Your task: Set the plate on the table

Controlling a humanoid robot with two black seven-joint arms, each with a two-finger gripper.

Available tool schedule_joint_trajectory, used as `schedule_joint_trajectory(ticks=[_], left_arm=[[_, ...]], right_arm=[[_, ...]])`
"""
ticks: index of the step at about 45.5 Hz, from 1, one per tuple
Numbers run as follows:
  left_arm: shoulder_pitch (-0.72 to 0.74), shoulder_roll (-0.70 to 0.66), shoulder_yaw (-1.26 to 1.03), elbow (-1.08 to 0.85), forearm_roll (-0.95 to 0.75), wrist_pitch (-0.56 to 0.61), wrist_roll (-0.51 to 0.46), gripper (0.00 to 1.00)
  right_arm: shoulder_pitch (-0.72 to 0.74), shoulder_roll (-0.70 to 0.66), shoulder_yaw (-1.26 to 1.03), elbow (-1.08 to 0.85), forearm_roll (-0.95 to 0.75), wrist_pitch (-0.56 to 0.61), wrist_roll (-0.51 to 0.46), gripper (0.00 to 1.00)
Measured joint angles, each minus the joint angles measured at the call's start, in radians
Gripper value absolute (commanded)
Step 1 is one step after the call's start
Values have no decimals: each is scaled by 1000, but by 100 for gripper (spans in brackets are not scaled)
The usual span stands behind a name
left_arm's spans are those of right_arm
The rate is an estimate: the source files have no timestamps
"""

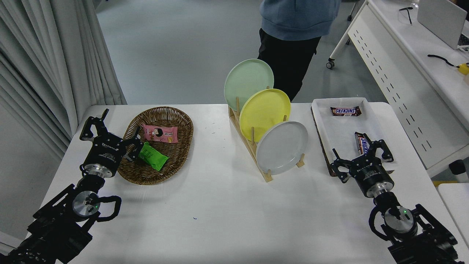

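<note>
The grey plate (281, 147) stands on edge in the nearest slot of the wooden rack (250, 142) at the middle of the white bench (220, 205). At its 3 o'clock the right hand (362, 154) hovers with fingers spread wide, gripping nothing. The left hand (110, 131) sits parked at 9 o'clock, fingers apart, beside the wicker basket (160, 145).

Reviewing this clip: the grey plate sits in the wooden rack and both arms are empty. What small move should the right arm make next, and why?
Probably swing the right pincer leftward toward the round light grey plate. The pincer is open and empty over the near edge of the white tray, apart from the plate, which stands tilted in the front slot of the wooden rack, not yet on the white table.
</note>
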Motion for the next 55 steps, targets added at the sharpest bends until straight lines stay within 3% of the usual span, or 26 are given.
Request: schedule_joint_trajectory(ticks=[55], left_arm=[[0,0,0,0,0,0,0,100]], right_arm=[[20,-9,1,-11,0,0,0,100]])
